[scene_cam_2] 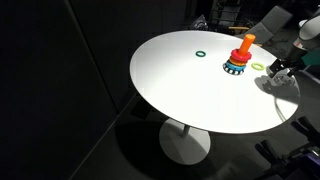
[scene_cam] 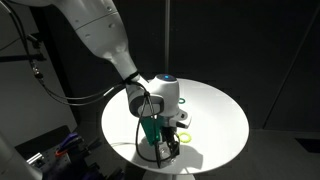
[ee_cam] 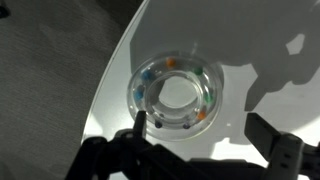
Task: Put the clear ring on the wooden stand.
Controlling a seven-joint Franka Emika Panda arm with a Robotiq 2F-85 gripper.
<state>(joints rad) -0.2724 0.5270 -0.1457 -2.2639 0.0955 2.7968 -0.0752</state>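
Dark room around my white round desk (scene_cam_2: 180,95). My jaws are wide apart and hold nothing. Just under them the clear ring (ee_cam: 140,95) lies flat, near the wooden stand (scene_cam_2: 238,60). Between ring and stand lies a yellow-green ring (scene_cam_2: 258,66). A dark green ring (scene_cam_2: 201,54) lies on the stand's other side.

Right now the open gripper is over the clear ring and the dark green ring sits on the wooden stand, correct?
No. The dark green ring is not on the wooden stand; an exterior view shows it lying flat on the table, apart from the stand. The open gripper is over the clear ring, as the wrist view shows.
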